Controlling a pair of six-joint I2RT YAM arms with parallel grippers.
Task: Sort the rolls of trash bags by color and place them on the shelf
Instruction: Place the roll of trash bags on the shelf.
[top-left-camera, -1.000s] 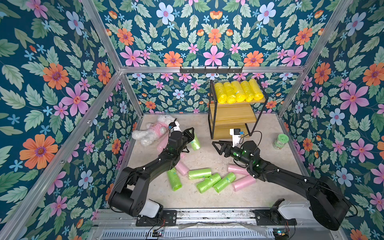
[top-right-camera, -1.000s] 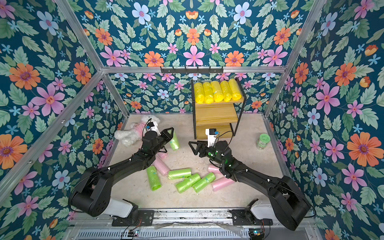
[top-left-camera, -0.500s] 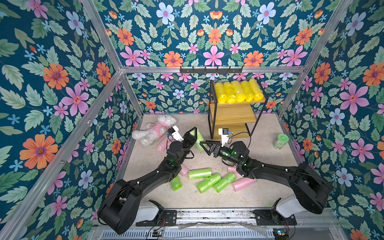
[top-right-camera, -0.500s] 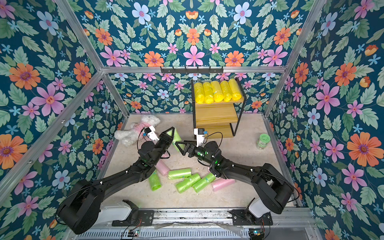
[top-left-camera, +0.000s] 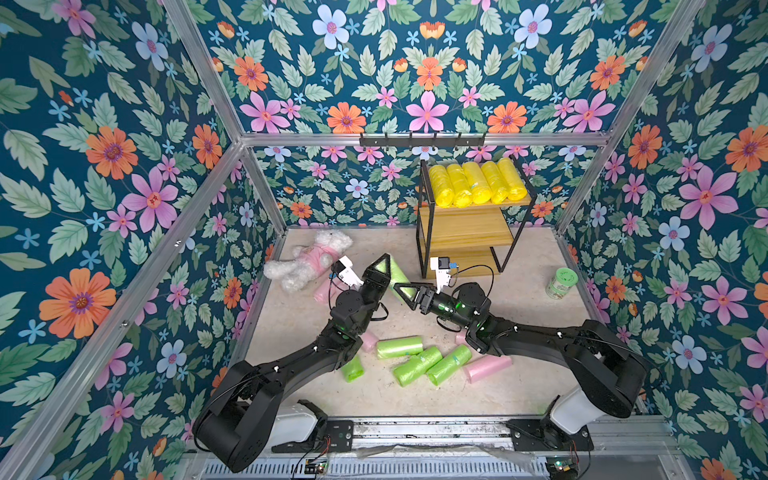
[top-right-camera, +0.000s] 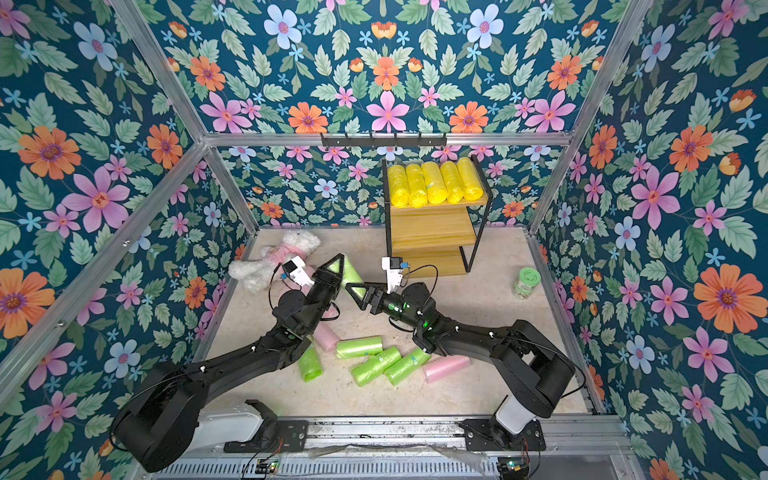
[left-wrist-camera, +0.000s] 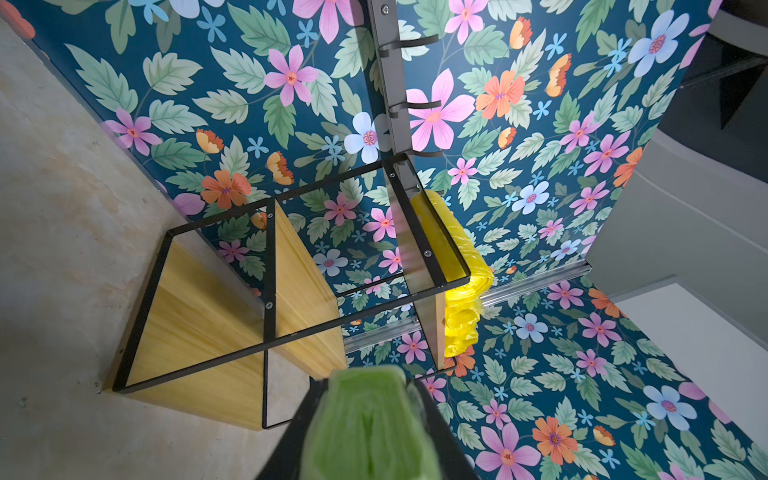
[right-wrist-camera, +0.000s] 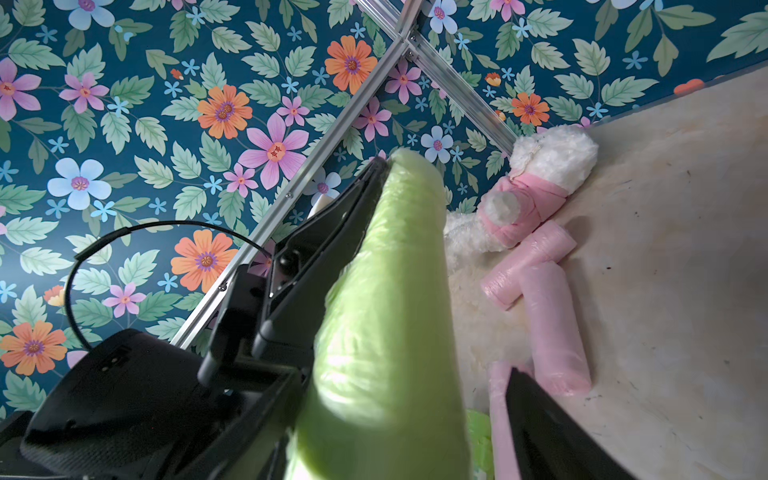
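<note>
Your left arm (top-left-camera: 299, 361) reaches from the front left corner toward the middle. Its wrist tips up and points at the shelf (top-left-camera: 469, 237). Your left gripper (top-left-camera: 390, 266) is pinching a green roll (top-left-camera: 399, 273) tight. The roll is up off the floor (top-left-camera: 523, 395), near the shelf but not on it.

Your right arm (top-left-camera: 540, 336) lies low and long from the front right corner. Its wrist points across at the left gripper. Your right gripper (top-left-camera: 400, 289) has its jaws spread, one on each side of the near end of that same roll. In the right wrist view you can see a gap between one finger (right-wrist-camera: 548, 428) and the roll.

Five yellow rolls (top-left-camera: 478, 183) lie side by side on the top board. Four green rolls (top-left-camera: 419, 361) and some pink rolls (top-left-camera: 488, 368) lie on the floor between your arms.
</note>
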